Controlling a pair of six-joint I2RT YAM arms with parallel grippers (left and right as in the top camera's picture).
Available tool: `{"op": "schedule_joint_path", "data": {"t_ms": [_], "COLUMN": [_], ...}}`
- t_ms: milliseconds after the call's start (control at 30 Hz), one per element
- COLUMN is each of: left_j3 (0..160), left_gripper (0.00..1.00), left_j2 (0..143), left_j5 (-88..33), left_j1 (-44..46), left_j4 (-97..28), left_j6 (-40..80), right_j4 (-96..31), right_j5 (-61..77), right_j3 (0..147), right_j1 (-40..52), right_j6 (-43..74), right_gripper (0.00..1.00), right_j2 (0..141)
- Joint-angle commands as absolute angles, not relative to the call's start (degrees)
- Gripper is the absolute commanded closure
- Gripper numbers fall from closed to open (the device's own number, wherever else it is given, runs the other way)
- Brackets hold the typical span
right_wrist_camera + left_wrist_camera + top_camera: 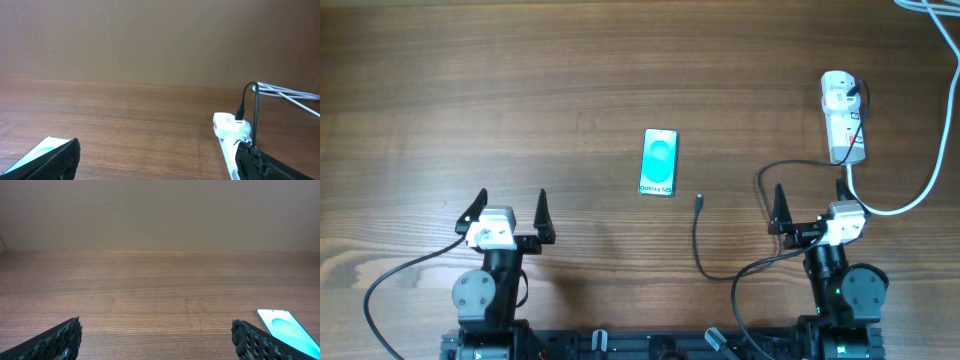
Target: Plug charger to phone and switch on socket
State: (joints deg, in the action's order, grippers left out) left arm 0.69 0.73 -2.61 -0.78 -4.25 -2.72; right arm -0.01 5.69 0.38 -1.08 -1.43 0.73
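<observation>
Black-fingered left gripper (511,203) and right gripper (810,205) spread wide, empty.
Flat cyan-screened phone (659,163) lies apart from thin black charger (699,202) cable; white plastic socket (842,118) beyond.

- Table (470,90): brown wood grain, matt finish.
- Phone (659,162): glossy screen.
- Socket (842,125): smooth white plastic.
- Left gripper (511,200): black fingers (60,339), rough ridged faces.
</observation>
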Motion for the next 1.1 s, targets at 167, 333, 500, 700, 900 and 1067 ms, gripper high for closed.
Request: {"op": "schedule_joint_path", "data": {"t_ms": [167,333,500,700,900,1067], "left_j3": [0.3,0.3,0.3,0.3,0.3,0.3], "left_gripper": [0.00,0.00,0.00,0.00,0.00,0.00], "left_j2": [0.3,0.3,0.3,0.3,0.6,0.6], "left_j5": [-1.8,-1.8,-1.8,-1.8,-7.6,-10.6], "left_j1": [-0.5,-0.5,-0.5,-0.5,-0.5,-0.5], "left_j4": [-4.4,-4.4,-4.4,-4.4,-3.6,2.8], "left_j6": [-2.6,-2.6,-2.6,-2.6,11.3,18.6], "right_j4": [0.1,0.1,0.1,0.1,0.1,0.1], "right_j5": [4.9,4.9,4.9,4.9,4.9,4.9], "right_j3": [0.3,0.3,0.3,0.3,0.3,0.3], "right_j1": [-1.4,-1.4,-1.4,-1.4,-1.4,-1.4], "right_j6": [-2.0,-2.0,-2.0,-2.0,-2.0,-1.9], "right_gripper": [0.00,0.00,0.00,0.00,0.00,0.00], "right_j2": [0.3,0.3,0.3,0.3,0.3,0.3]}}
